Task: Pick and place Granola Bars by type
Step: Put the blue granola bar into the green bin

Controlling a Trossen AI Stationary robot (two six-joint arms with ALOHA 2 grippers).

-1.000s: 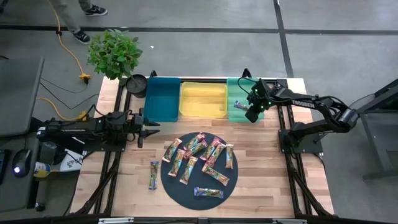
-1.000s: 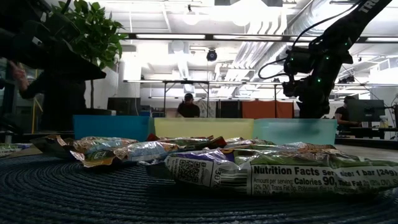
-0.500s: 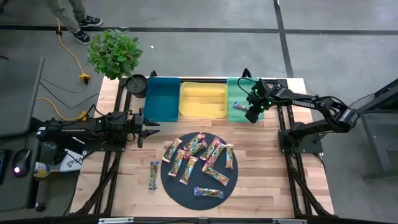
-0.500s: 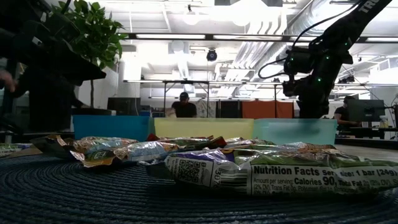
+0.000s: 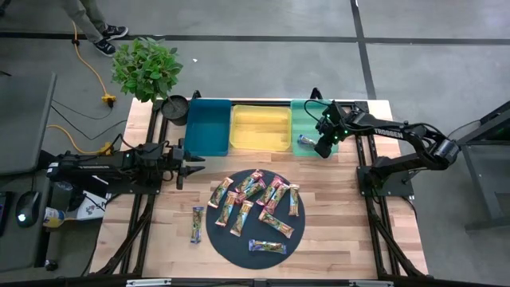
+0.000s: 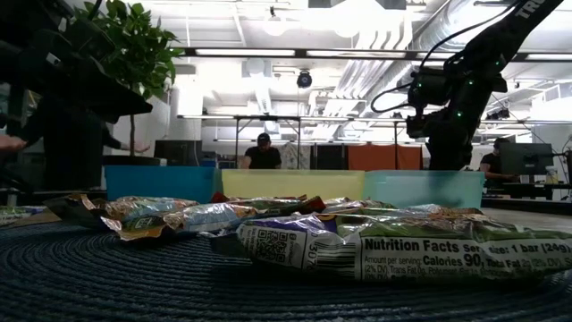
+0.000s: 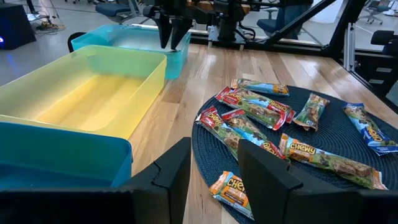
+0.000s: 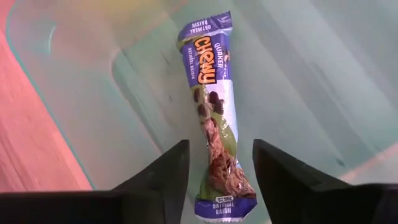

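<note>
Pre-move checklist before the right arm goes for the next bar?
1. Right gripper jaws apart: ok, open over the green tray.
2. Blue-purple bar released: ok, lying on the tray floor between the open fingers, inside the walls.
3. Bars remaining on the round mat: ok, a cluster is still there.
4. Stray bar off the mat on the wood: not ok, needs its own pick.
5. Left gripper out of the way: ok, parked at the table's left edge near the blue tray.

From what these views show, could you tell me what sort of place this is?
Most likely a robotics lab or workshop hall: a wooden table on a concrete floor, an open ceiling with exposed ducts, and further workbenches behind.
</note>
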